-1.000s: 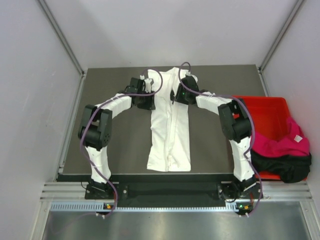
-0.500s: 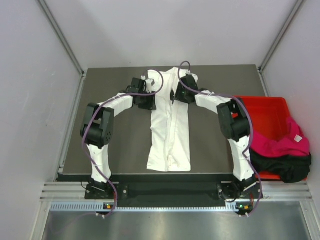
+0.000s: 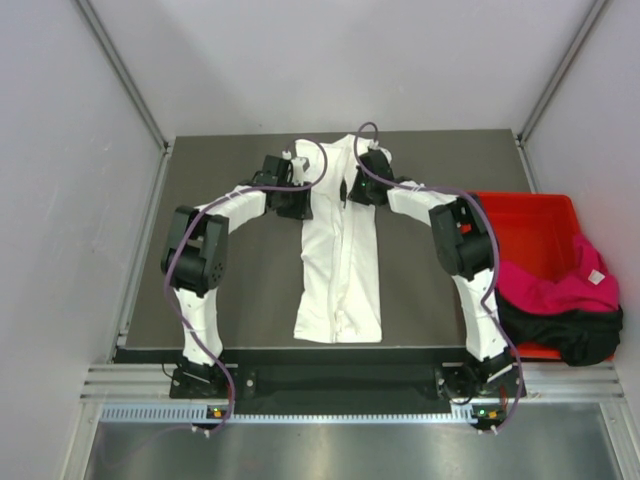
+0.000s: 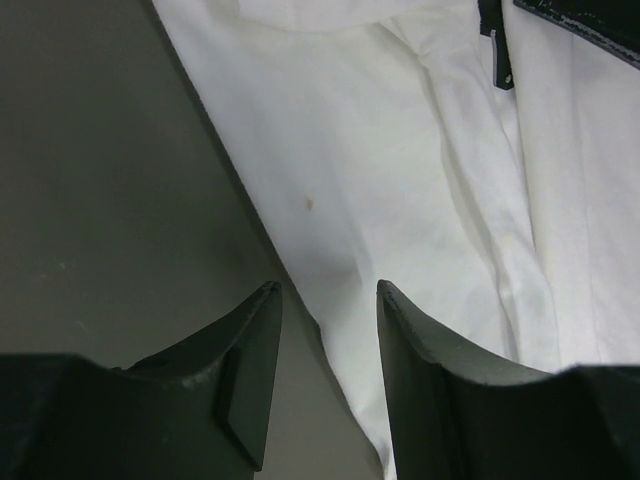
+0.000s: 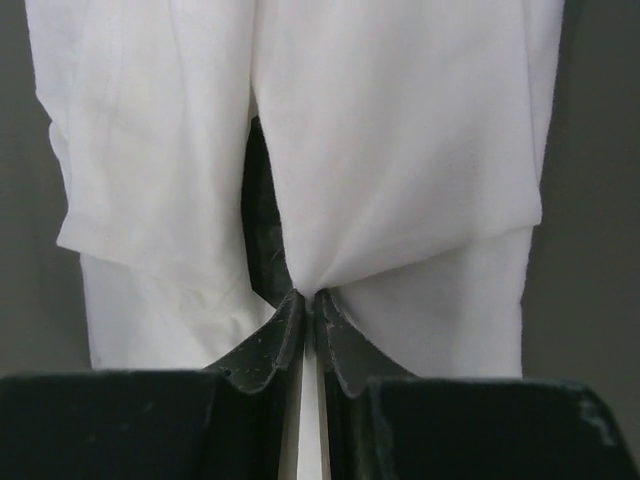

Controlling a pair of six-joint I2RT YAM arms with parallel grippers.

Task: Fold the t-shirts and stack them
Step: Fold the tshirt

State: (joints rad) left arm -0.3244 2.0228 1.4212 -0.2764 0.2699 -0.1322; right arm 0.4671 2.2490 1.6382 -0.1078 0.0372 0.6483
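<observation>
The white t-shirt (image 3: 340, 260) lies on the dark table as a long narrow strip, both sides folded in to the middle. My left gripper (image 4: 328, 292) is open over its left edge near the top; white cloth (image 4: 400, 180) lies under and beyond the jaws. My right gripper (image 5: 308, 294) is shut on a fold of the white t-shirt (image 5: 400, 150) near the top, with a bit of black print (image 5: 262, 230) beside it. The magenta-pink t-shirt (image 3: 560, 285) and the black t-shirt (image 3: 560, 330) hang over the red bin's front right corner.
The red plastic bin (image 3: 530, 225) stands at the table's right edge, close to my right arm. Grey walls close in the table on the left, back and right. Dark bare table (image 3: 240, 280) lies on both sides of the white shirt.
My right gripper has shifted slightly toward the far edge and left with the cloth in it. The left arm has barely moved.
</observation>
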